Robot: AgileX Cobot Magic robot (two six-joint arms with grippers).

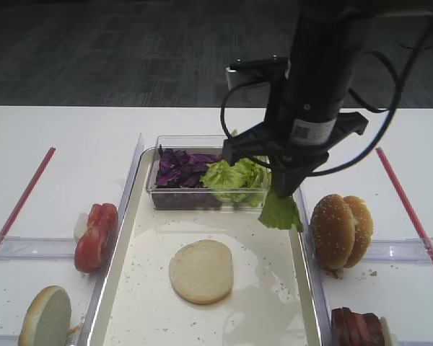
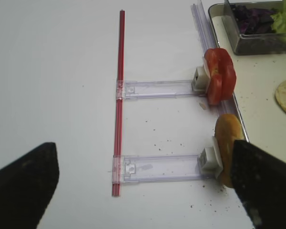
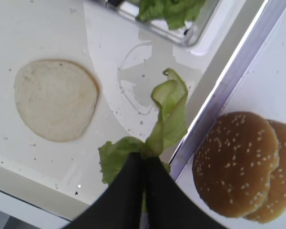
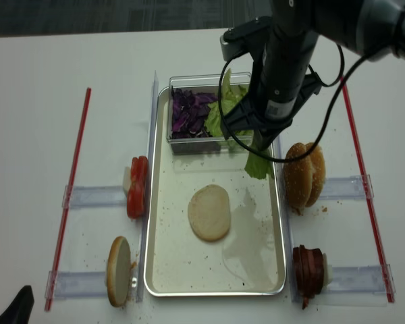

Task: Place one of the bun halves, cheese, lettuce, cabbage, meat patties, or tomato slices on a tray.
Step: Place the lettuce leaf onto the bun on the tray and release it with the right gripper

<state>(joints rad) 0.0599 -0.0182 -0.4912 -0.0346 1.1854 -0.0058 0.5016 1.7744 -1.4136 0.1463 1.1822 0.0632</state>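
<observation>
My right gripper (image 3: 144, 158) is shut on a green lettuce leaf (image 3: 169, 113). The leaf (image 1: 280, 211) hangs just above the right rim of the metal tray (image 1: 148, 292), in front of the clear container. A pale bun half (image 1: 200, 271) lies flat in the middle of the tray, to the left of the leaf (image 4: 258, 165). My left gripper (image 2: 143, 191) is open and holds nothing, over the white table left of the tray. Its right finger is close to an upright bun half (image 2: 227, 139) in a holder.
A clear container (image 1: 153, 189) at the tray's back holds purple cabbage (image 1: 180, 169) and lettuce (image 1: 234, 175). Tomato slices (image 1: 97, 234) stand left of the tray. Sesame bun tops (image 1: 340, 229) and meat patties (image 1: 357, 328) stand right of it. Red strips (image 2: 119, 95) mark the sides.
</observation>
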